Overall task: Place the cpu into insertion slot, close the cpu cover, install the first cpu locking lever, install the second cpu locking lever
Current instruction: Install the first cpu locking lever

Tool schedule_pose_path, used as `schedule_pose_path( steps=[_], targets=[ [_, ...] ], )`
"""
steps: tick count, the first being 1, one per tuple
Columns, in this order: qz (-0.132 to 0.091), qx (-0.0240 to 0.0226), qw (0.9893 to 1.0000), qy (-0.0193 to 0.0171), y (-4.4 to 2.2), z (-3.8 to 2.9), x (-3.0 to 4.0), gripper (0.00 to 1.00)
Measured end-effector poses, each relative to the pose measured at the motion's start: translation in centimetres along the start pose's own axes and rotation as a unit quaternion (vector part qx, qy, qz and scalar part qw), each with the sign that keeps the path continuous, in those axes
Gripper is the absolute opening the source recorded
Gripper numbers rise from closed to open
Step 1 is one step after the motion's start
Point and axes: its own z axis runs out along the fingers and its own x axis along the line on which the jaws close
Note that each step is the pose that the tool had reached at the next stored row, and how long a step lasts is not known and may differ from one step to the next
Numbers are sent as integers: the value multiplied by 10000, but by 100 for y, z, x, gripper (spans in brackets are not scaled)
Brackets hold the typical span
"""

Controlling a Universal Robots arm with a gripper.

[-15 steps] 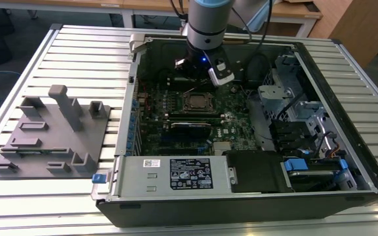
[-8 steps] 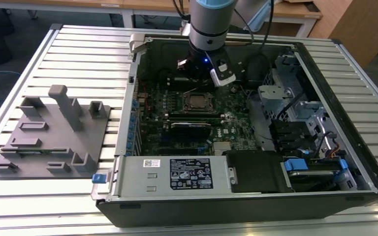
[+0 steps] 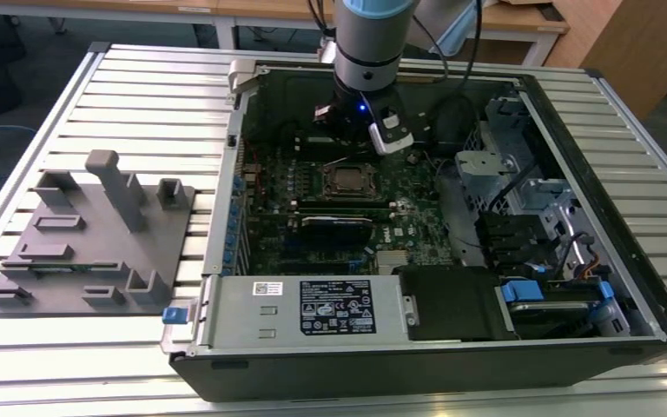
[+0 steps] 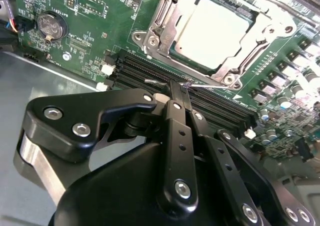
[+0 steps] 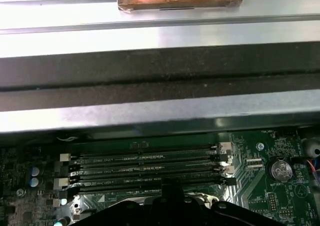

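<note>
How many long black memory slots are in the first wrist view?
4. The memory slots lie parallel in one bank beside the metal case wall, the coin battery past one end. Others may be hidden.

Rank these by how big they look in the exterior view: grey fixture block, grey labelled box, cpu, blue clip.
Largest to smallest:
1. grey fixture block
2. grey labelled box
3. cpu
4. blue clip

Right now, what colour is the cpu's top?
The cpu is silver-grey on top, clearest in the second wrist view.
</note>
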Motion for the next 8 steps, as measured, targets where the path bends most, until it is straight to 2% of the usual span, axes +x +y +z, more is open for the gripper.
schedule_pose_path(
  steps=[5,8],
  targets=[
    [6,3,10000,-25,10,11,11,10],
    [-14,-4,10000,-86,6,23,22,10]
  ],
)
